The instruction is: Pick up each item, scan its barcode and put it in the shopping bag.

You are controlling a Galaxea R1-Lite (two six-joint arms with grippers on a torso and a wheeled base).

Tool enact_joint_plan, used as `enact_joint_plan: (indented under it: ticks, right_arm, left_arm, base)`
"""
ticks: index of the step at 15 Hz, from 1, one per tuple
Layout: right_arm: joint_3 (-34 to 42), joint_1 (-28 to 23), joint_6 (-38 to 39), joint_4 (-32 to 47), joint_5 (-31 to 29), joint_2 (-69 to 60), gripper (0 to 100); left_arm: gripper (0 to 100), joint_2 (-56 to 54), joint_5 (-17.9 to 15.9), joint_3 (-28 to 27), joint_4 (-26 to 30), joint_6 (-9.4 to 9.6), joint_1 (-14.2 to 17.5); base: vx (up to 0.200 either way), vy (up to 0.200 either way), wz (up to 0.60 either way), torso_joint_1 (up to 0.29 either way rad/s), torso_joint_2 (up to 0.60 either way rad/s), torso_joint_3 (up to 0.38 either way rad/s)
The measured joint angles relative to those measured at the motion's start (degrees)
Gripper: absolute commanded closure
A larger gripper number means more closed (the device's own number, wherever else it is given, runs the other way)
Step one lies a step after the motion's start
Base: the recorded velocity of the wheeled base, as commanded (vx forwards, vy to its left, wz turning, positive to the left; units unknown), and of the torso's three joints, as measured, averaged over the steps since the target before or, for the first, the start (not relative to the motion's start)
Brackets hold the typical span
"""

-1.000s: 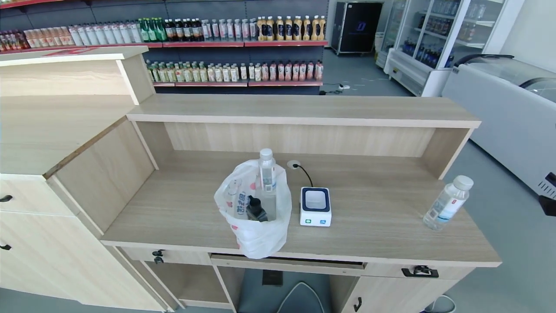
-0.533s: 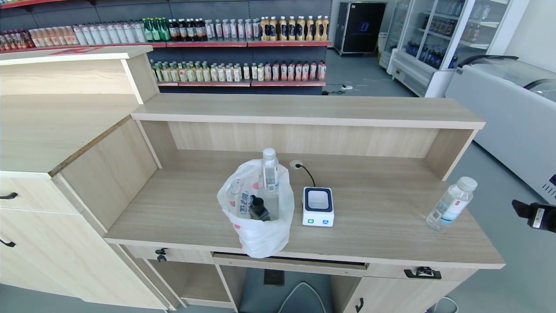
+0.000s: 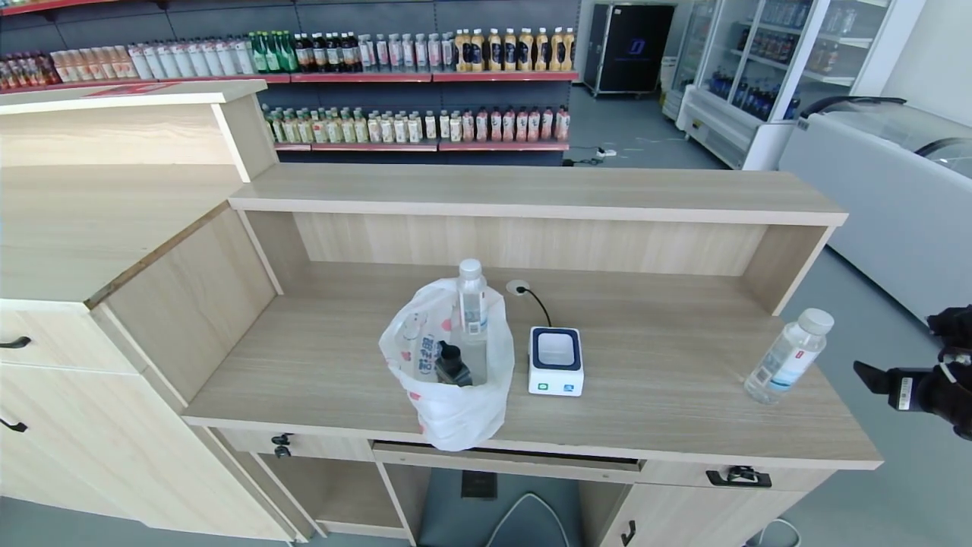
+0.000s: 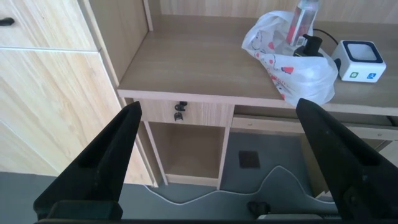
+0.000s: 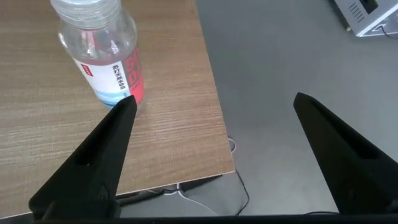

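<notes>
The clear water bottle [image 3: 787, 355] stands upright at the right end of the counter [image 3: 653, 380], in the same spot as half a second ago. The right gripper [image 3: 900, 346] has come further in from the frame's right edge and now sits just beside the bottle without touching it, its fingers spread wide and empty. At frame centre the shopping bag [image 3: 448, 395] holds a tall bottle [image 3: 471, 308] and a dark one [image 3: 451, 365], with the scanner [image 3: 556, 359] just right of it. The left gripper [image 4: 219, 106], also spread apart, hangs in front of the counter, higher than its top.
</notes>
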Motion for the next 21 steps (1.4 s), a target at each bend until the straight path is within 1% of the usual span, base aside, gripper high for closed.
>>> enact_joint_plan:
  ticks: [8, 12, 18, 21]
  right_arm:
    - [-1.0, 2.2, -4.2, -8.2, 0.6, 6.6, 0]
    - [-1.3, 2.7, -4.2, -12.6, 1.0, 10.1, 0]
    - [-2.3, 4.5, -3.6, -15.4, 1.1, 13.8, 0]
    - [-3.9, 5.3, -3.6, -15.5, 1.0, 15.3, 0]
  left_arm:
    - [0, 0.0, 0.0, 0.0, 0.0, 0.0, 0.0]
    - [0, 0.0, 0.0, 0.0, 0.0, 0.0, 0.0]
    - [0, 0.0, 0.0, 0.0, 0.0, 0.02, 0.0]
    - [0, 0.0, 0.0, 0.0, 0.0, 0.0, 0.0]
  base:
    - [0.0, 0.0, 0.0, 0.0, 0.0, 0.0]
    - [0.0, 0.0, 0.0, 0.0, 0.0, 0.0]
    - [0.0, 0.0, 0.0, 0.0, 0.0, 0.0]
    - [0.0, 0.0, 0.0, 0.0, 0.0, 0.0]
